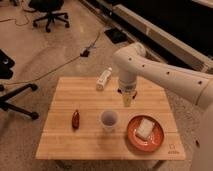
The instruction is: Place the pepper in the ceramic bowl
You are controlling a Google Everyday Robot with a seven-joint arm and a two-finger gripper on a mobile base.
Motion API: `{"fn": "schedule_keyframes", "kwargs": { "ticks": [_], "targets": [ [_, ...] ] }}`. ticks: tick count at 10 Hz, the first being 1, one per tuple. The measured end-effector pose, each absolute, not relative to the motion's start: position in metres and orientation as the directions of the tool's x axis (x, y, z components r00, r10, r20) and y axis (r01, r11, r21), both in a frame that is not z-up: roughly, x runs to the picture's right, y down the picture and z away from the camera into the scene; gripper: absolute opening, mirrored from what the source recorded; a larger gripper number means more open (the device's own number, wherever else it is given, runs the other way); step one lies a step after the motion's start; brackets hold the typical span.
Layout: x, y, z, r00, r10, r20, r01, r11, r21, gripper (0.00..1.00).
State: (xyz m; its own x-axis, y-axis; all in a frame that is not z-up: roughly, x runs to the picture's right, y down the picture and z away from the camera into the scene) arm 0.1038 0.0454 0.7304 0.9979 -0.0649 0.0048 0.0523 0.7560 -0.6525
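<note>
End effector (128,101) part open, seemingly empty, over tabletop (75,92) middle. Pepper (75,119) lies well left; ceramic bowl (134,141) front right. Open, clear cup (109,120), grip pepper crosswise.

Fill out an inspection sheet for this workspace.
Surface: wooden table.
Job's things: pepper lying at the table's left in view; bowl at front right, a pale block inside.
Clutter: cup upright between them; white bottle on its side at the back.
Grippers: gripper part open, nothing seen in it, pointing down behind the cup, apart from the pepper.
Cables: cable across the floor.
Surroundings: office chair beyond.
</note>
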Motion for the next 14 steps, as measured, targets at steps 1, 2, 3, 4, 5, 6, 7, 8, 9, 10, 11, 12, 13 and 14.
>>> {"fn": "schedule_keyframes", "kwargs": {
  "ticks": [1, 2, 3, 4, 5, 6, 7, 8, 9, 10, 11, 12, 13, 14],
  "targets": [
    [0.103, 0.046, 0.73, 0.998, -0.066, 0.004, 0.053, 0.756, -0.652, 0.59],
    [0.101, 0.044, 0.731, 0.998, -0.069, 0.004, 0.055, 0.759, -0.648, 0.59],
    [0.096, 0.043, 0.731, 0.997, -0.074, 0.007, 0.061, 0.758, -0.65, 0.59],
    [0.096, 0.043, 0.73, 0.997, -0.076, 0.004, 0.061, 0.758, -0.65, 0.59],
    [0.097, 0.043, 0.728, 0.997, -0.077, 0.0, 0.058, 0.758, -0.65, 0.59],
    [0.096, 0.044, 0.726, 0.997, -0.079, -0.002, 0.059, 0.758, -0.65, 0.59],
    [0.094, 0.044, 0.726, 0.997, -0.082, -0.001, 0.062, 0.758, -0.649, 0.59],
    [0.092, 0.045, 0.725, 0.996, -0.084, 0.0, 0.064, 0.759, -0.648, 0.59],
    [0.092, 0.044, 0.724, 0.996, -0.085, -0.001, 0.064, 0.76, -0.647, 0.59],
    [0.091, 0.045, 0.723, 0.996, -0.086, -0.003, 0.064, 0.76, -0.647, 0.59],
    [0.09, 0.048, 0.721, 0.996, -0.091, -0.004, 0.067, 0.76, -0.647, 0.59],
    [0.09, 0.048, 0.72, 0.996, -0.092, -0.006, 0.066, 0.761, -0.646, 0.59],
    [0.089, 0.048, 0.721, 0.995, -0.095, -0.006, 0.069, 0.762, -0.644, 0.59],
    [0.086, 0.048, 0.719, 0.995, -0.097, -0.002, 0.073, 0.763, -0.642, 0.59]
  ]
}}
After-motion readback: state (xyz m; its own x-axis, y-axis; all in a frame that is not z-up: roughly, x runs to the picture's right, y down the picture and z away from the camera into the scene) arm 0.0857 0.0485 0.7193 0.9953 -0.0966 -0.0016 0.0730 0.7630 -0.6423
